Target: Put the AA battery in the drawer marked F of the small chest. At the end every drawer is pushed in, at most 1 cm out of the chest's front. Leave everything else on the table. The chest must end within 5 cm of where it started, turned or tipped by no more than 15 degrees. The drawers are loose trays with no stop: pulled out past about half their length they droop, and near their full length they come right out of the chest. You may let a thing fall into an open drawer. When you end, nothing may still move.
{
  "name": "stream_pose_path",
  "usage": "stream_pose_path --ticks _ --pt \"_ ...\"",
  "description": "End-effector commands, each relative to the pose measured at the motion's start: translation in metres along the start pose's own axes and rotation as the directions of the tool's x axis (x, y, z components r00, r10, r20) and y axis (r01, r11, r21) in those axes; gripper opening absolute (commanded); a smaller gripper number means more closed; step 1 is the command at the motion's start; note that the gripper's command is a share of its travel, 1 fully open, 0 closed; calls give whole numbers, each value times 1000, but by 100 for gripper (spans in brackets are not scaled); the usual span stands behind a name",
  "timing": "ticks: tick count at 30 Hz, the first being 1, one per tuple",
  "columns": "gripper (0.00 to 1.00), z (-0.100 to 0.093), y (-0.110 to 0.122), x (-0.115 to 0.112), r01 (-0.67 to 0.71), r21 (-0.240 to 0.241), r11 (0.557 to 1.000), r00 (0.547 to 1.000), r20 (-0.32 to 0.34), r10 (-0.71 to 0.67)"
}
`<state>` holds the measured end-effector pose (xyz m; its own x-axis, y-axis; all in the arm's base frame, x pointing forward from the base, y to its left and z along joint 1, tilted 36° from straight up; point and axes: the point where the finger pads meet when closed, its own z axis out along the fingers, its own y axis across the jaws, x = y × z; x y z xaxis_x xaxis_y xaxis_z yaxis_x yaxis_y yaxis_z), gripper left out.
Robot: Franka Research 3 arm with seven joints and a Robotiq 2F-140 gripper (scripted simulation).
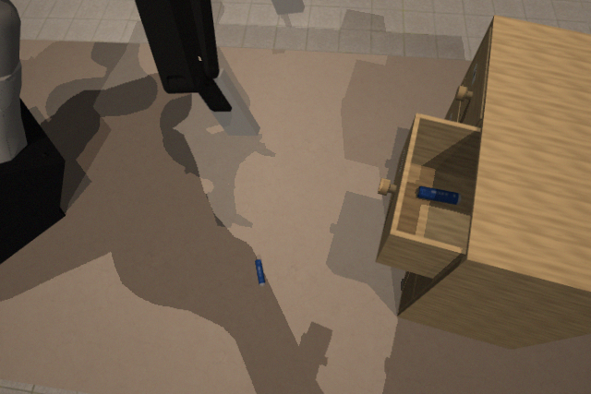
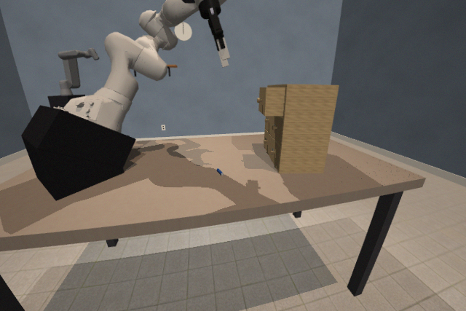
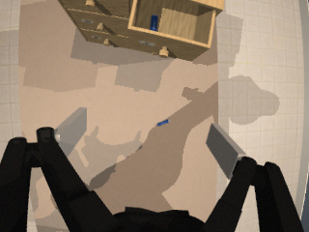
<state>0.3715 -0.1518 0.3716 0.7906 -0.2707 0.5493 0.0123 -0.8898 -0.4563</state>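
Note:
A wooden chest [image 1: 539,141] [image 2: 306,130] [image 3: 116,29] stands upright on the table. One top drawer [image 1: 419,254] [image 2: 274,100] [image 3: 213,29] is pulled well out and looks level; its letter cannot be read. A blue battery [image 1: 438,195] [image 3: 154,22] lies on that drawer's floor. Another blue battery [image 1: 259,272] [image 2: 219,171] [image 3: 163,123] lies on the table in front of the chest. I cannot tell surely which battery is AA. My gripper [image 1: 264,55] [image 2: 224,58] [image 3: 149,127] is wide open and empty, high above the table, away from the chest and both batteries.
The other drawers whose fronts show look pushed in; a knob [image 1: 463,92] of one stands out beside the open drawer. The black robot base [image 1: 29,198] [image 2: 79,153] is across the table [image 1: 305,256] [image 2: 180,194] from the chest. Arm shadows fall between them.

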Motion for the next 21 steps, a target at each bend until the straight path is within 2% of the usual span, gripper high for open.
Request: stream_pose_path --ticks 1,5,9,21 --pt "100 -1 -6 -9 -54 24 998 990 132 50" --pt "100 -6 -6 -7 -54 24 998 974 224 47" --pt "100 -10 -6 -6 -54 24 998 960 278 45" --pt "100 -11 -6 -5 -54 24 998 954 297 44"
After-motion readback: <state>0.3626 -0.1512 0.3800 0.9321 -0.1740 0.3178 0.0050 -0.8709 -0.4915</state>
